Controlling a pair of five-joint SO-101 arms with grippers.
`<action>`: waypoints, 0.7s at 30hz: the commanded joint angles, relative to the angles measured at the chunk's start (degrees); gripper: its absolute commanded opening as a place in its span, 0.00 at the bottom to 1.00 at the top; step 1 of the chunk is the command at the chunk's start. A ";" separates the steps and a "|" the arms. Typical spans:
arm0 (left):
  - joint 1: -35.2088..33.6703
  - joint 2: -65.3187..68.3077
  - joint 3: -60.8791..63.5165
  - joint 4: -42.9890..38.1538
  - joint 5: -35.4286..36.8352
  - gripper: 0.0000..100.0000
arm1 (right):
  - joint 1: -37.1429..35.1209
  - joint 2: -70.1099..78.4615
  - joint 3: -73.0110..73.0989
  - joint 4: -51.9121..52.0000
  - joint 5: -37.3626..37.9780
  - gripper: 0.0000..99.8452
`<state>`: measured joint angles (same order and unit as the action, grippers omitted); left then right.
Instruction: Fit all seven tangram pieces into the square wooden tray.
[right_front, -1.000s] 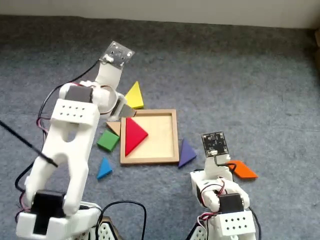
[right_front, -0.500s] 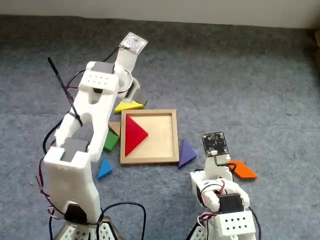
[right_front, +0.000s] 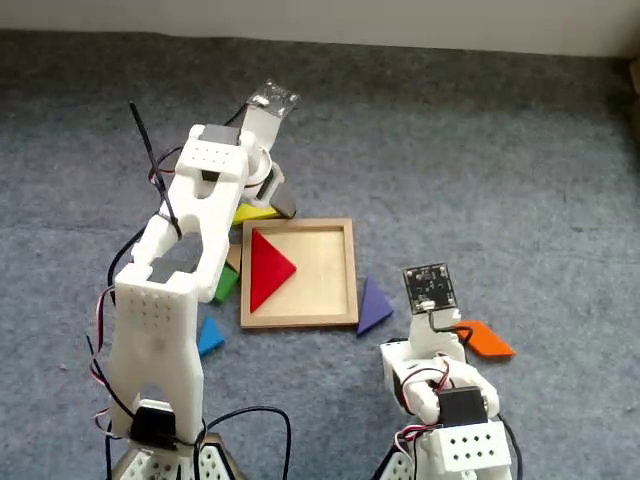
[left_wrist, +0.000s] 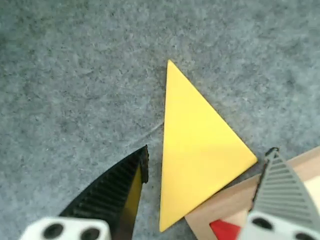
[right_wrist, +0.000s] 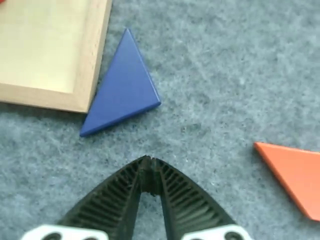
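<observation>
— The surface?
— Fuzzy grey carpet (right_front: 500, 150). The square wooden tray (right_front: 351, 270) holds a flat red triangle (right_front: 265, 268).
— Fingers?
— The left fingers (left_wrist: 117, 185) are wide, astride the yellow triangle (left_wrist: 195, 150) at the tray's corner; the right fingers (right_wrist: 125, 195) are closed, empty.

Left arm (right_front: 200, 190): a second ago bent high over the table's left side. It is now lowered and stretched forward, its links running from the base toward the tray's far-left corner, with the wrist carried further out.

Left gripper (left_wrist: 208, 151): shifted from beside the yellow triangle to above it, one finger on each side.

Yellow triangle (left_wrist: 197, 150): turned and slid. It formerly lay apart beyond the tray (right_front: 300, 320), point away. It now lies along the far rim, against the corner.

Green square (right_front: 226, 283), light-blue triangle (right_front: 210, 336): formerly in plain sight, now partly covered by the arm.
</observation>
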<state>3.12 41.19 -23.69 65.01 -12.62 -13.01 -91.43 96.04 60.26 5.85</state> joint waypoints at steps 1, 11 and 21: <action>0.92 0.57 -4.00 3.08 -3.34 0.35 | 0.92 -0.40 4.26 -0.48 -0.26 0.01; 0.92 4.00 -4.00 0.26 -4.92 0.25 | 0.92 -0.40 4.26 -0.48 -0.26 0.01; 0.92 2.42 -8.31 5.45 -5.54 0.22 | 0.92 -0.40 4.26 -0.48 -0.26 0.01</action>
<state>3.74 45.14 -27.56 67.03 -17.19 -13.01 -91.43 96.04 60.26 5.85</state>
